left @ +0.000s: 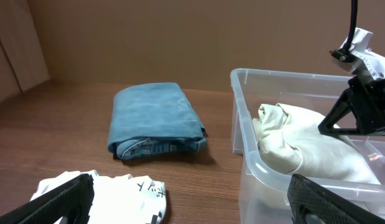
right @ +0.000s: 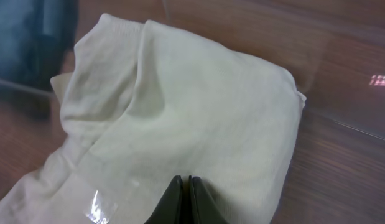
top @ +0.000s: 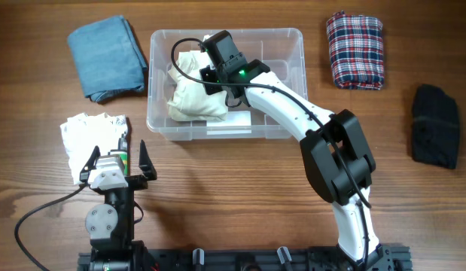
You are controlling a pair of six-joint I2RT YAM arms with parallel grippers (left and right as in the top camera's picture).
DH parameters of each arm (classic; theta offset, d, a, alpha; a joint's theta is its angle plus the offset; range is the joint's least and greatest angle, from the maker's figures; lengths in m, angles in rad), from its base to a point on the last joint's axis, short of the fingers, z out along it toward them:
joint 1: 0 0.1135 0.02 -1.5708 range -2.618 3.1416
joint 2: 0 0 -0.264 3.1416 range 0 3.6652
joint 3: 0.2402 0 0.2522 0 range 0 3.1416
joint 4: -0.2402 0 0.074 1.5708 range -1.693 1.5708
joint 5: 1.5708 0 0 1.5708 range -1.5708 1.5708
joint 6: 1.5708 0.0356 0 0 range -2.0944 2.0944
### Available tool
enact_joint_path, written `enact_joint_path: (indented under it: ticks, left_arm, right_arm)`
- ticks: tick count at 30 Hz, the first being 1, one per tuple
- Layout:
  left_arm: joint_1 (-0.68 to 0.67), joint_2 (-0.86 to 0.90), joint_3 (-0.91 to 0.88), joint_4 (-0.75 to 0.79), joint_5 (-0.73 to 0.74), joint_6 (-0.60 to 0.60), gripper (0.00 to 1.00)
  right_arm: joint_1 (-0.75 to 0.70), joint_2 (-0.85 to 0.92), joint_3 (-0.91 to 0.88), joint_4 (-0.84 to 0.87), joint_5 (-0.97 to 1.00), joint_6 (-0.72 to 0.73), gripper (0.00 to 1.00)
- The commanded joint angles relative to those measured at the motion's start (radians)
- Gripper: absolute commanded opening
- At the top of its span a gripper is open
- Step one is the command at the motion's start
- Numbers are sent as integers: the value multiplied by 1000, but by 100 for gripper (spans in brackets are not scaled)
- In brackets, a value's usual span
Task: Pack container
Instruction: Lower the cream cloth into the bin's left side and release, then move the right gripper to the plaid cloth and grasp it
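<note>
The clear plastic container (top: pixel 291 35) stands at the back centre of the table and also shows in the left wrist view (left: pixel 241 127). A folded cream garment (top: pixel 189 99) lies in its left half. My right gripper (right: pixel 183 182) is shut, with its tips resting on the cream garment (right: pixel 180 106) inside the container. No cloth shows between the fingers. In the overhead view the right wrist (top: pixel 221 56) covers the fingers. My left gripper (top: pixel 117 154) is open and empty at the front left, over the near edge of a white printed cloth (top: pixel 86 139).
Folded blue jeans (top: pixel 106 56) lie left of the container and also show in the left wrist view (left: pixel 155 118). A red plaid cloth (top: pixel 354 50) lies to the container's right and a black cloth (top: pixel 434 124) at the far right. The white printed cloth (left: pixel 124 193) lies under my left gripper (left: pixel 192 205).
</note>
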Motion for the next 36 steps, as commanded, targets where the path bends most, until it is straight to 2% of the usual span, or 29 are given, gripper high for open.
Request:
enact_joint_path:
  ticks: [1, 8, 10, 13, 15, 17, 19, 20, 23, 27, 32, 36]
  left_arm:
    - [-6, -9, -4, 2, -6, 5, 100]
    - [-6, -9, -4, 2, -6, 5, 100]
    - [-6, -9, -4, 2, -6, 5, 100]
    - [-6, -9, -4, 2, -6, 5, 100]
    - [-6, -9, -4, 2, -6, 5, 100]
    - [-6, -9, -4, 2, -6, 5, 100]
    - [-6, -9, -4, 2, -6, 5, 100]
    - [-6, -9, -4, 2, -6, 5, 100]
    - [-6, -9, -4, 2, -6, 5, 100]
    - [-6, -9, -4, 2, -6, 5, 100]
    - [-6, -9, -4, 2, -6, 5, 100]
    - [-6, -9, -4, 2, -6, 5, 100]
  right_arm:
    - [10, 18, 16, -27, -23, -32, 5]
    - [12, 18, 17, -53, -76, -82, 5]
    - [11, 1, 25, -61, -86, -81, 10]
    - [10, -62, 77, -98, -85, -84, 35]
    - [1, -122, 111, -114, -85, -84, 59]
    - [-10, -194, 129, -121, -85, -84, 75]
    - [-27, -273, 130, -127, -85, -84, 96]
    - [-37, -306, 130, -135, -85, -85, 100]
    - [-80, -398, 130, -172, -75, -139, 100]
    - [-198, -455, 130, -248, 71, -93, 100]
    - [-440, -411, 106, -360, 6, -1, 100]
    - [-613, -344, 106, -399, -96, -6, 100]
